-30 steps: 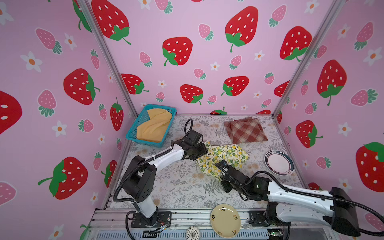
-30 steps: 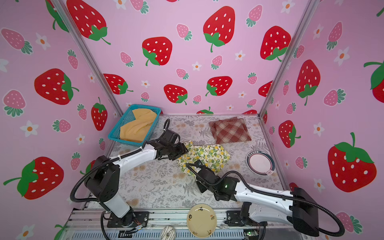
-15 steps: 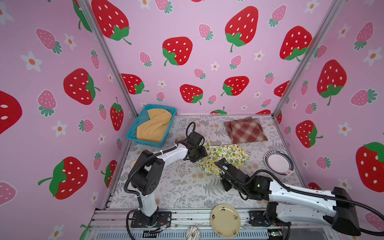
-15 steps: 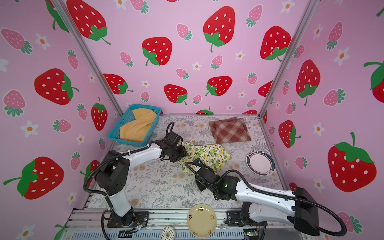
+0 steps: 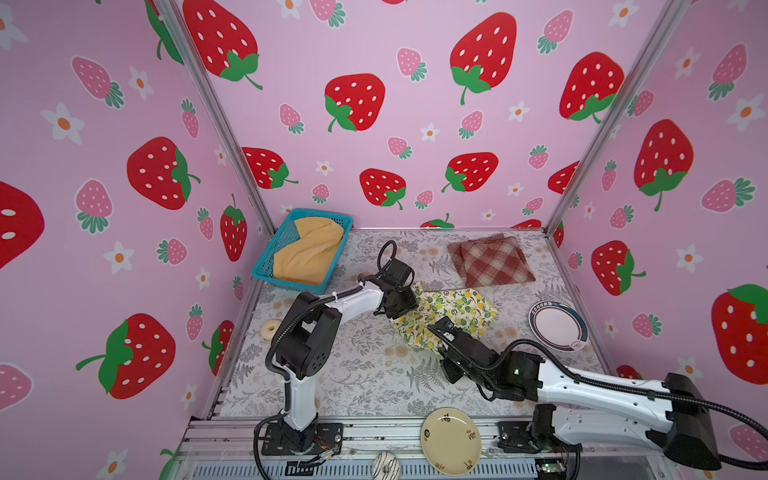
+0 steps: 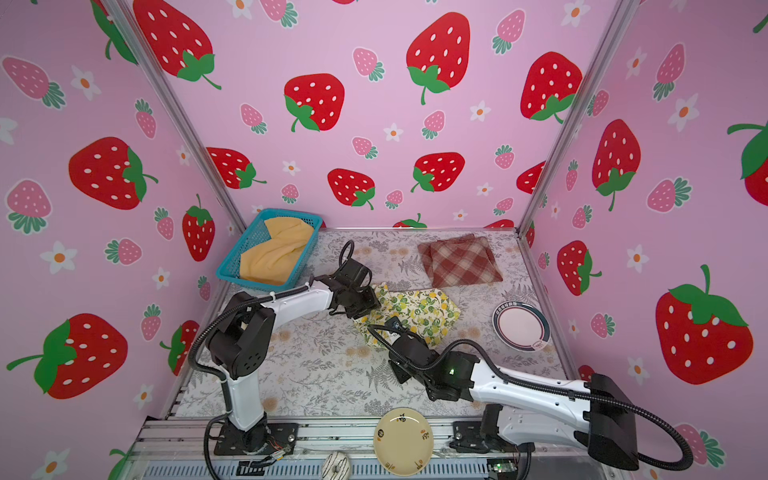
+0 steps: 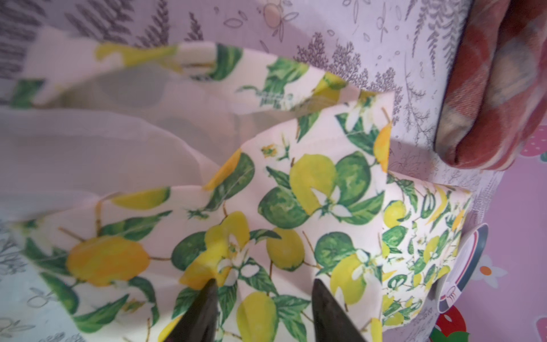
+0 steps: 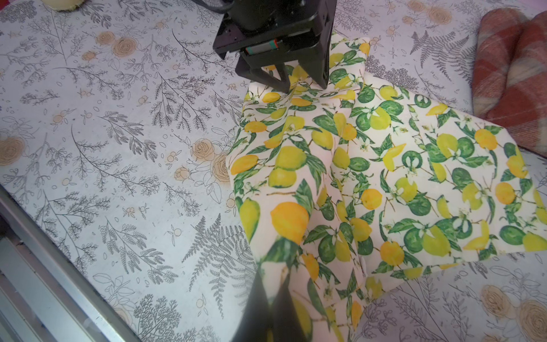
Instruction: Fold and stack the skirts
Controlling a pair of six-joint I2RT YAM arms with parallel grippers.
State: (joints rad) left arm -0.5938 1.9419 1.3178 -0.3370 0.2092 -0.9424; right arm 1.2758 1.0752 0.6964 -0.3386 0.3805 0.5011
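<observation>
Though hidden overhead — right hand pinches lemon skirt.

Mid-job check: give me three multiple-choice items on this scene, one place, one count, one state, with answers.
1. Where is the mustard skirt? A in the blue basket; B spread flat mid-table; C draped over an arm.
2. How many plates are in view? A one; B two; C four.
3. What state is the right gripper in? A wide open; B shut on the lemon skirt; C shut on nothing.
Answers:
1 A: it lies bunched inside the basket.
2 B: a dark-rimmed white plate at the right, a cream plate at the front edge.
3 B: in the right wrist view its jaws are closed on a lifted edge of the cloth.
</observation>
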